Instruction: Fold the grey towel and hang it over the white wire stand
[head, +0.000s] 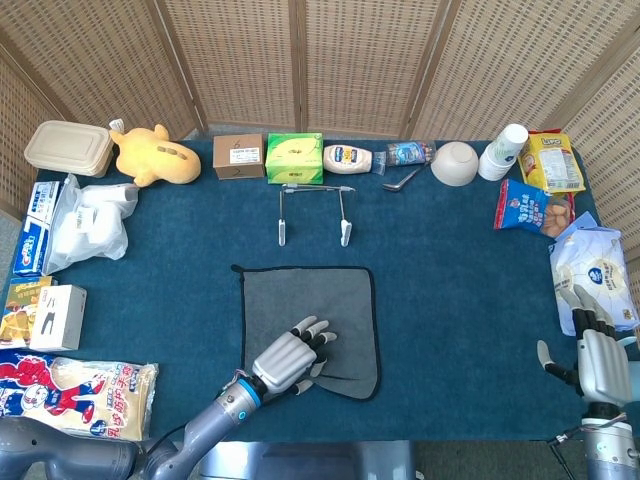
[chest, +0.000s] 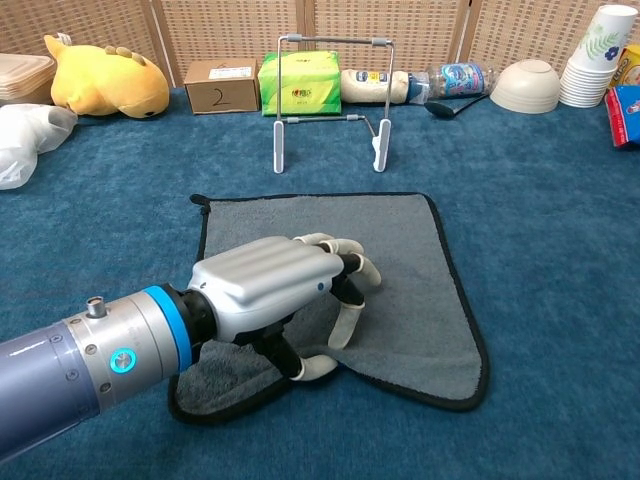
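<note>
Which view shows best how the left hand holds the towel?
The chest view. There the left hand is close and seen from the side; its fingers curl down on the grey towel, with the thumb at the near edge. The head view shows this hand small and from above, so the grip is hidden.
</note>
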